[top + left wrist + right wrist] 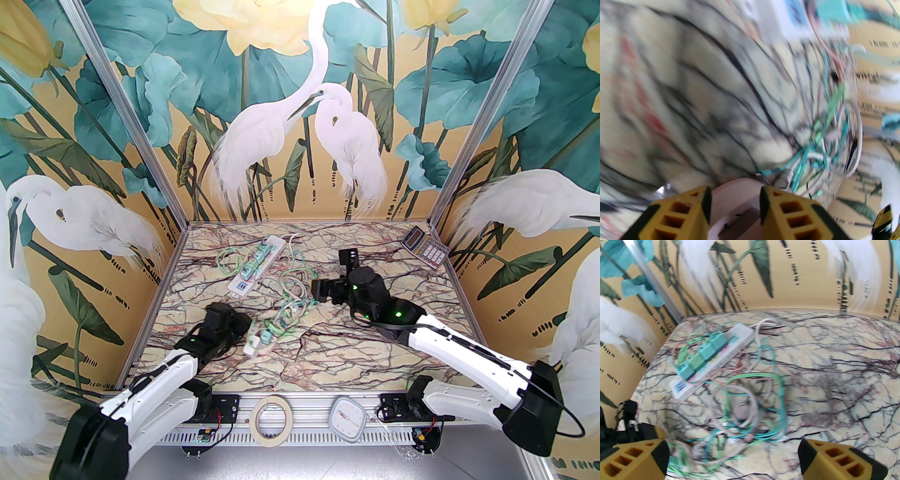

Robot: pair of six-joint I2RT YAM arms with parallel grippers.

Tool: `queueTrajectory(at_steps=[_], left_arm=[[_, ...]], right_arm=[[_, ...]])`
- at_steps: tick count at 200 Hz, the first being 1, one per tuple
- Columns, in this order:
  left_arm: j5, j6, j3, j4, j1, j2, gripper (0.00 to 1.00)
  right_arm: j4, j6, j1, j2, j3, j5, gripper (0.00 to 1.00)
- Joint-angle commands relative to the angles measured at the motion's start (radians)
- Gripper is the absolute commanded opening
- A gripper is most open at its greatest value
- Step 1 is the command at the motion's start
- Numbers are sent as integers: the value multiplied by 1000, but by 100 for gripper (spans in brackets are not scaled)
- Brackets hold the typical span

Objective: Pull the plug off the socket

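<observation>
Ideally the left gripper [735,189], jaws narrow on the socket strip [257,344] by the table's [422,342] near edge, pins it while the wide-jawed right gripper [733,446] takes its teal plug [267,336], pulling straight.

You have open table [356,356] on the right and near side. Tangled cables [293,300] clog the middle, between the far power strip [255,265] and near power strip [260,341]. A calculator [424,246] sits far right.
</observation>
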Motion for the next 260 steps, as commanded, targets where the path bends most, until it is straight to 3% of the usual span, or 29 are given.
queueTrajectory(at_steps=[1, 44, 100, 136, 164, 204, 260], left_arm=[[-72, -76, 50, 88, -91, 75, 46], [-94, -33, 130, 24, -105, 164, 52], [-261, 41, 176, -188, -103, -35, 69], [-353, 94, 204, -303, -102, -172, 76], [-381, 116, 219, -363, -99, -222, 77], [-373, 134, 221, -377, -100, -238, 77], [-341, 144, 224, -356, -100, -202, 78]], right_arm=[[-41, 17, 61, 42, 10, 24, 99], [-91, 20, 270, 178, 23, 141, 99], [-159, 73, 467, 404, 158, 227, 99], [-210, 92, 505, 556, 292, 216, 99], [-310, 139, 510, 639, 367, 305, 99], [-339, 172, 486, 633, 320, 353, 99], [-222, 106, 413, 578, 212, 276, 99]])
